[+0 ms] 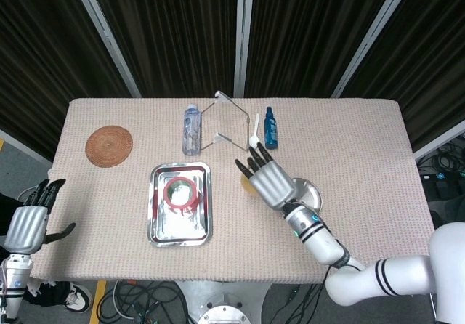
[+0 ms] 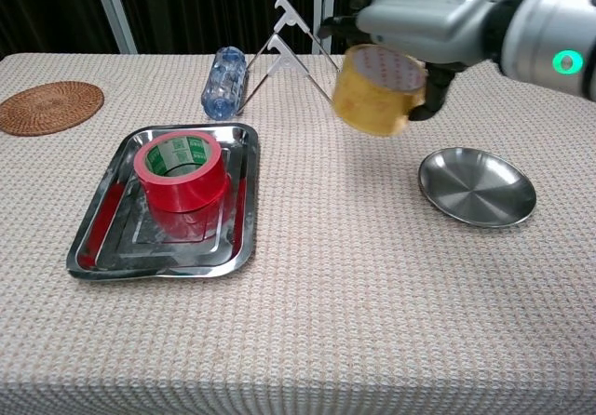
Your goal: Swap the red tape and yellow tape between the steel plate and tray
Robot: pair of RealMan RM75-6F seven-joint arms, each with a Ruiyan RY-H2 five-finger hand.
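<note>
Both tapes matter: my right hand (image 2: pixel 438 10) grips the yellow tape (image 2: pixel 377 89) aloft, the steel plate (image 2: pixel 477 187) below toward the table's right edge; left hand (image 1: pixel 29 226) spread, far.

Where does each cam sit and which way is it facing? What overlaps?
Head view: high above the near edge, looking steeply down at the table; shows the left hand off the table's edge and the right hand.
Chest view: low at the near edge, looking across to the curtains; shows only the right hand holding the yellow tape.
Shared: right hand, red tape in the tray, steel plate.
</note>
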